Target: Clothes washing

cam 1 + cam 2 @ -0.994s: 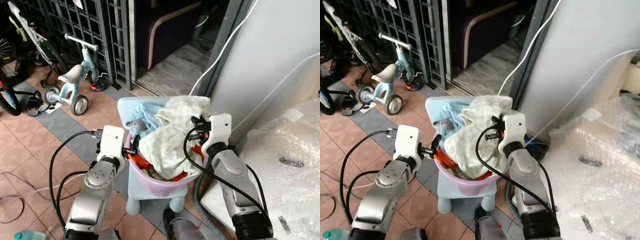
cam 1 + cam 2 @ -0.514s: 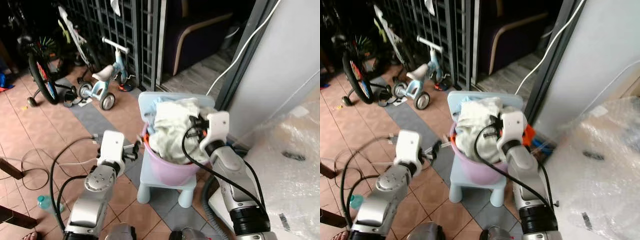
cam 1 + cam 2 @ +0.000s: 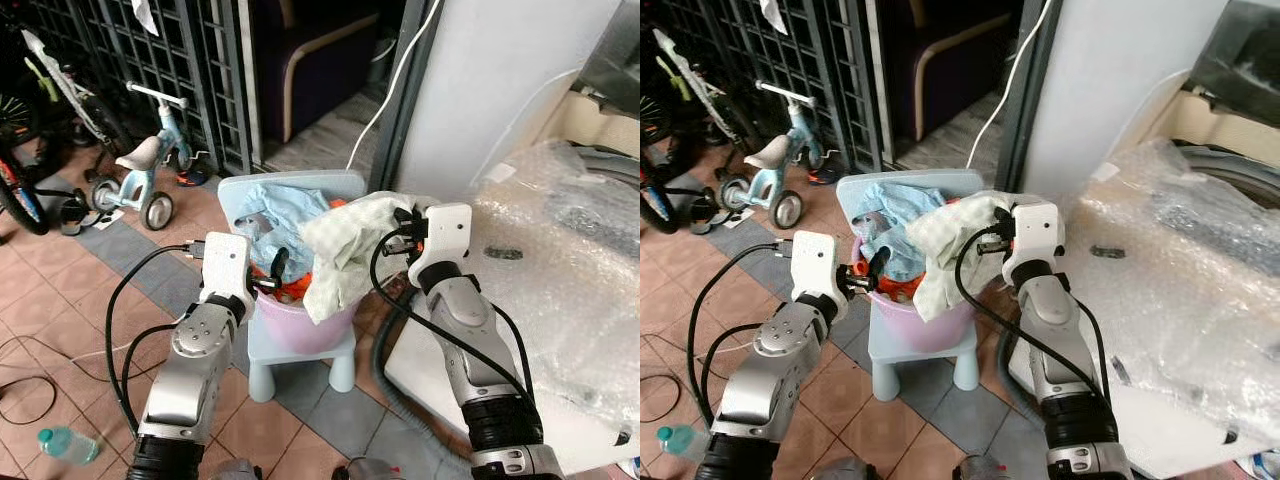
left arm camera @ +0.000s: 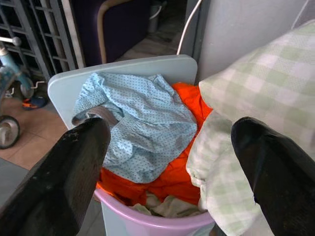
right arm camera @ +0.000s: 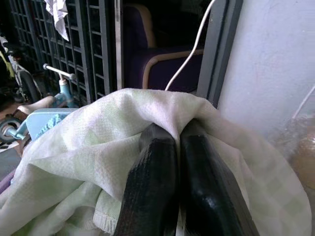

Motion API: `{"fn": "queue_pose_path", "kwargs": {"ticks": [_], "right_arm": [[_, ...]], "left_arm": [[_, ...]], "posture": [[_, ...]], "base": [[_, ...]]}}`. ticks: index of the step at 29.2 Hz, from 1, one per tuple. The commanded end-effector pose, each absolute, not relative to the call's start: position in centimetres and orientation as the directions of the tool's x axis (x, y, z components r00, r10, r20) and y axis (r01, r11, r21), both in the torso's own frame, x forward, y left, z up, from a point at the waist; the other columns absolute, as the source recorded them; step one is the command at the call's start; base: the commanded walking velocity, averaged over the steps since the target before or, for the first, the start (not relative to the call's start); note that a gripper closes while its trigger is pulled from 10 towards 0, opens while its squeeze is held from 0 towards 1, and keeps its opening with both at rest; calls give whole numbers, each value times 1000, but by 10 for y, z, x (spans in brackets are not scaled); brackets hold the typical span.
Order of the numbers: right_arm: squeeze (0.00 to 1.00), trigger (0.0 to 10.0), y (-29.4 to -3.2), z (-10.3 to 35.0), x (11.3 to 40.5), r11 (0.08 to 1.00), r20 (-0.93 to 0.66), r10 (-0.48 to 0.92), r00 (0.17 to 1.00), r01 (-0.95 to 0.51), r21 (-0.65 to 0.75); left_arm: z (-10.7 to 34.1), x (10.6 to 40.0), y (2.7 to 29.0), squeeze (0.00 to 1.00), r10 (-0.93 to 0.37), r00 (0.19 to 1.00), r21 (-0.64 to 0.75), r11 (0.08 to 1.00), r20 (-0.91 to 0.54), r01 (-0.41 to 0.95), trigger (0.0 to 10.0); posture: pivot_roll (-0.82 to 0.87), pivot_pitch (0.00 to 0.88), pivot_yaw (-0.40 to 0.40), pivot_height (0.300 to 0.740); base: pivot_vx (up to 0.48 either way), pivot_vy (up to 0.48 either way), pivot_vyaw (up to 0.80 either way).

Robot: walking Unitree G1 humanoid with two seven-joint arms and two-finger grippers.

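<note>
Right pincer (image 5: pixel 179 147) was clamped on a fold of the pale green checked cloth (image 3: pixel 345 250), fingers pressed together with the fabric pinched between them. Cloth was lifted off the pile, its free end hanging down over the near rim of the round pink plastic laundry basket (image 3: pixel 295 322). Basket sat on a small light-blue plastic child's chair (image 3: pixel 290 355), on the terracotta tiled floor (image 3: pixel 60 300). Left in the basket: a light-blue dotted garment (image 4: pixel 142 118) on top of an orange garment (image 4: pixel 172 177). Left pincer (image 4: pixel 167 162) was spread wide apart, holding nothing, just beside the basket's rim. White washing machine wrapped in bubble wrap (image 3: pixel 560 260) stood to the robot's right. Light-blue kids' balance bike (image 3: pixel 145 165) by the black metal grille (image 3: pixel 170 60).
</note>
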State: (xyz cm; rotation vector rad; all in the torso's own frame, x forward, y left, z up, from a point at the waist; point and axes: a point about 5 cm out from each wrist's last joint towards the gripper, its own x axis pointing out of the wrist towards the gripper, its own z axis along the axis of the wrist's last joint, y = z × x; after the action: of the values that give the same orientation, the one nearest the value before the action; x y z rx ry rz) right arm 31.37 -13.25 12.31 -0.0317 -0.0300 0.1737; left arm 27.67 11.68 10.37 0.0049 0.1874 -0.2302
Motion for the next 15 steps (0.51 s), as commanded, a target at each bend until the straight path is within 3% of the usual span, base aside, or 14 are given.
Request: {"fn": "queue_pose_path", "kwargs": {"ticks": [1, 15], "right_arm": [[0, 10000, -131, 132, 319, 985, 64, 172, 983, -169, -38], [0, 10000, -139, 139, 322, 989, 113, 121, 986, -111, -97]], "left_arm": [[102, 277, 119, 0, -218, 958, -13, 976, -188, 219, 10000], [99, 274, 115, 0, -225, 956, -33, 974, -190, 222, 10000]], "posture": [[-32, 1, -5, 740], [-35, 18, -16, 740]], "base": [[0, 0, -800], [0, -292, -788]]}}
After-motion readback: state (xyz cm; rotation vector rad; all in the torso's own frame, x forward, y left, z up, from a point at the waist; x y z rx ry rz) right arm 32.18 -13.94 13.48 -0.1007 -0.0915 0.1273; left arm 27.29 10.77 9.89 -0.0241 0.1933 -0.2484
